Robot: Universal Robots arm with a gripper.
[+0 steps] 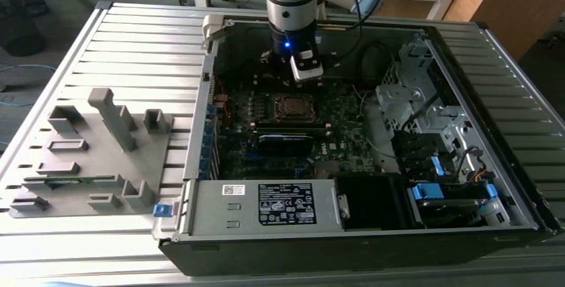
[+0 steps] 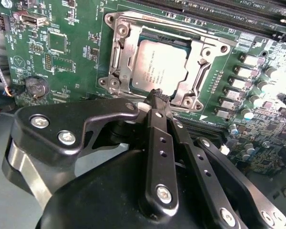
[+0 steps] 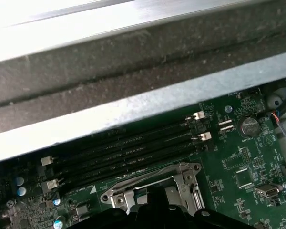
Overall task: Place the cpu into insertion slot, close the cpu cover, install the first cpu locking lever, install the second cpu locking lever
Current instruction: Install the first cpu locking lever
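The silver-grey square cpu (image 2: 158,64) lies flat in the dark insertion slot (image 2: 192,53), and the thin silver metal cpu cover (image 2: 128,50) frames it, lying flat around the chip's edges. The black gripper (image 2: 158,97) hovers just beside the cover's near edge, its 2 fingers (image 2: 155,125) pressed together and holding nothing. In the first wrist view, long black memory slots (image 3: 128,155) run beside the cover (image 3: 181,170).
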